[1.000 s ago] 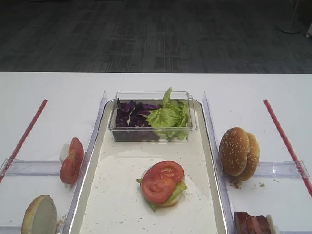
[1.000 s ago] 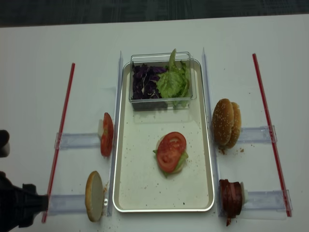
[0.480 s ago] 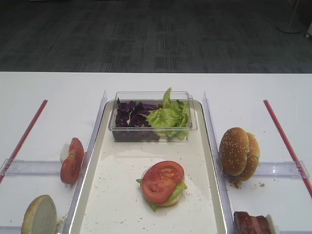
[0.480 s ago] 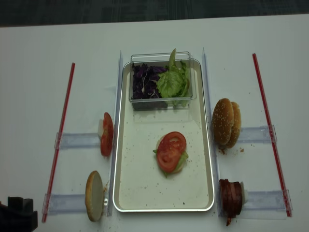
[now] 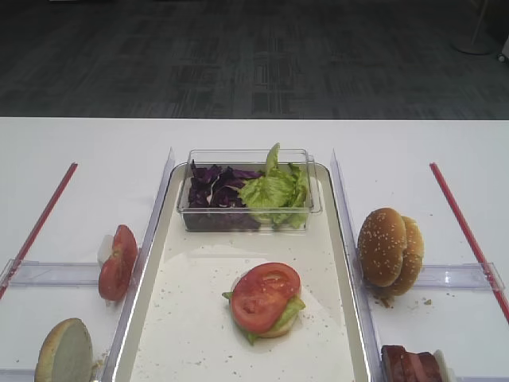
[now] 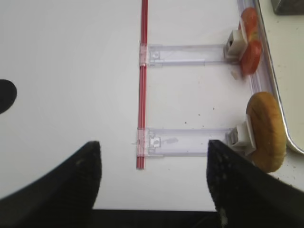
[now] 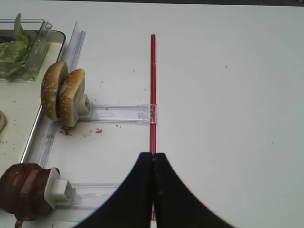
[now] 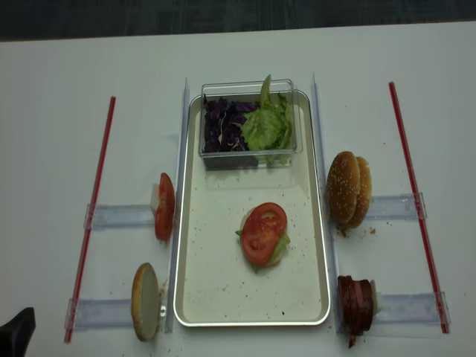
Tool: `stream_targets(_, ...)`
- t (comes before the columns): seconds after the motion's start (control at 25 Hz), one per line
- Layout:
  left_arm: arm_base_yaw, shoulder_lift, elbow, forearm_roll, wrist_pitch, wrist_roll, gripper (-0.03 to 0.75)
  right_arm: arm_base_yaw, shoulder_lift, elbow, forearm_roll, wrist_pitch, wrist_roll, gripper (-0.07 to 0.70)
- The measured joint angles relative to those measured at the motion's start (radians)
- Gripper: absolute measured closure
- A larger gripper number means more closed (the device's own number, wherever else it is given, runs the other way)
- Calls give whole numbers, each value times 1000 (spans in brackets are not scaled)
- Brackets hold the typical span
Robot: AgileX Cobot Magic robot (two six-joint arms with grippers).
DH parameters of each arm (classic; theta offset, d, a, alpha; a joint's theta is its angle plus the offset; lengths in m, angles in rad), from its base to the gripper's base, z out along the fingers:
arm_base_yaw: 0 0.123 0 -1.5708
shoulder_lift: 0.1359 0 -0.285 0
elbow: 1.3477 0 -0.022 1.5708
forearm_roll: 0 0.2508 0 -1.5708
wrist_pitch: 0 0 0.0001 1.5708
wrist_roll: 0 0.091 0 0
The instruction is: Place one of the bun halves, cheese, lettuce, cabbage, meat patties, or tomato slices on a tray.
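Observation:
On the tray (image 8: 253,322) lies a tomato slice (image 8: 264,233) on top of lettuce (image 5: 291,311) and a pale bun half. More tomato slices (image 6: 249,42) and a cut bun half (image 6: 266,137) stand on edge left of the tray. Seeded bun halves (image 7: 62,92) and meat patties (image 7: 23,197) stand on its right. Cabbage (image 5: 213,191) and lettuce (image 5: 274,191) fill the tub. No cheese is in view. My left gripper (image 6: 153,145) is open and empty over the table's near left edge. My right gripper (image 7: 153,156) is shut and empty above the right red strip.
A clear plastic tub (image 8: 249,89) sits at the tray's far end. Clear holder strips (image 8: 119,216) and red strips (image 8: 93,216) lie on the white table either side. The table's near edge (image 6: 152,211) is just under the left gripper.
The left arm's dark shape has drawn back toward the bottom left corner of the overhead view, so only a tip shows. The food has not moved.

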Motion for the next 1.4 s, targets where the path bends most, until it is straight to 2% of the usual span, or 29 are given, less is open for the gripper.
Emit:
stream_targets(0.4,0,-166,0,0,10,23,220,0,0,0,0,0,0,595)
stream_targets(1.0,0,-173,0,-4,14,31,163,0,0,0,0,0,0,595)
stream_targets(1.4,0,-173,0,-5,14,31,97,0,0,0,0,0,0,595)
